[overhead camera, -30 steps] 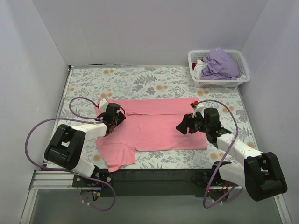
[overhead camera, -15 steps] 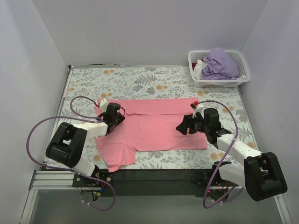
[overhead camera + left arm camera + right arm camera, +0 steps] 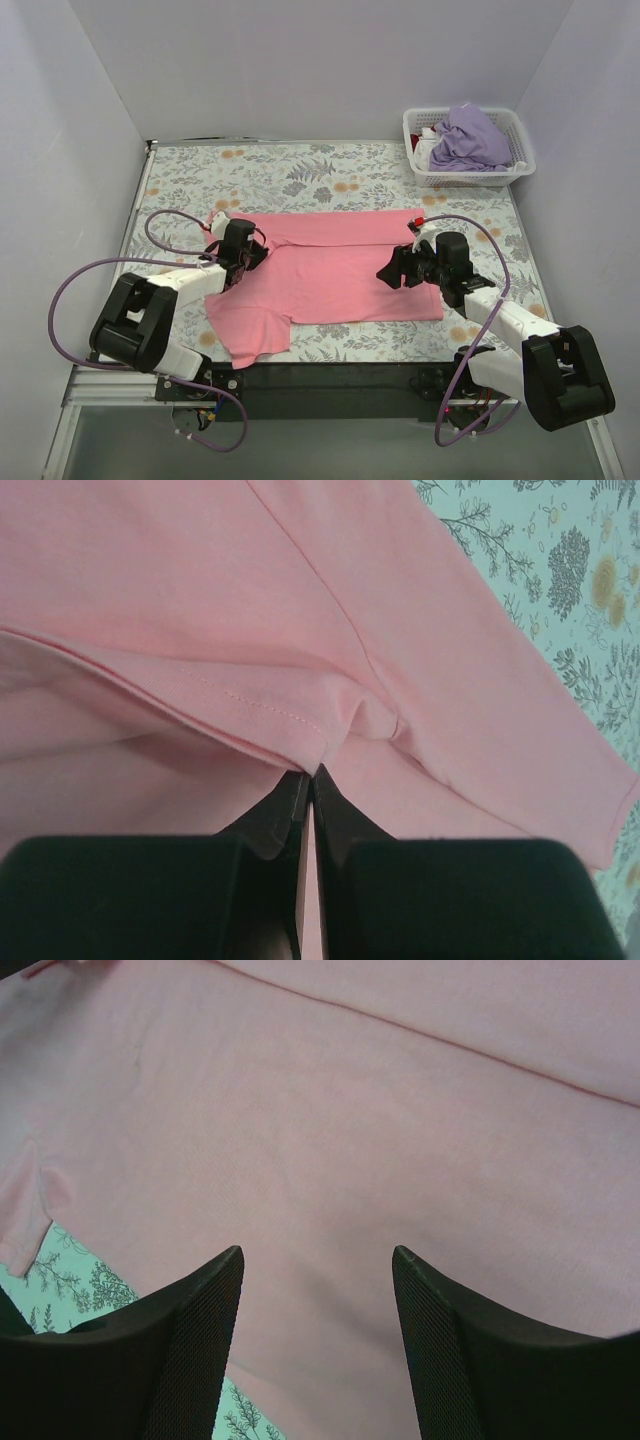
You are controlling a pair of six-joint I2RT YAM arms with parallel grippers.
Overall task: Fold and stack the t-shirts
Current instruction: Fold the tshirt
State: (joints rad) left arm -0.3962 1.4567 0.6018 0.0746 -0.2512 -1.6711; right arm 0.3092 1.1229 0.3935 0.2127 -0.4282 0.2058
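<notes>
The salmon pink t-shirt (image 3: pixel 330 275) lies spread on the floral tablecloth, with one sleeve trailing toward the near left. My left gripper (image 3: pixel 250 255) is at the shirt's left edge, shut on a stitched fold of the pink cloth (image 3: pixel 300 735); its jaws (image 3: pixel 310 772) are pinched together with the hem at their tips. My right gripper (image 3: pixel 390 270) hovers open over the shirt's right part (image 3: pixel 350 1110), and nothing sits between its fingers (image 3: pixel 318 1255). A lavender purple t-shirt (image 3: pixel 470 135) is bunched up in the basket.
The white lattice basket (image 3: pixel 465 182) stands at the far right corner and also holds some white cloth. Bare floral tablecloth (image 3: pixel 300 170) runs behind the pink shirt and shows along its edges (image 3: pixel 590 570) (image 3: pixel 70 1280). White walls enclose the table.
My left gripper has closed onto the pink shirt's folded edge and its arm has shifted slightly. The right arm and the shirt's layout look unchanged.
</notes>
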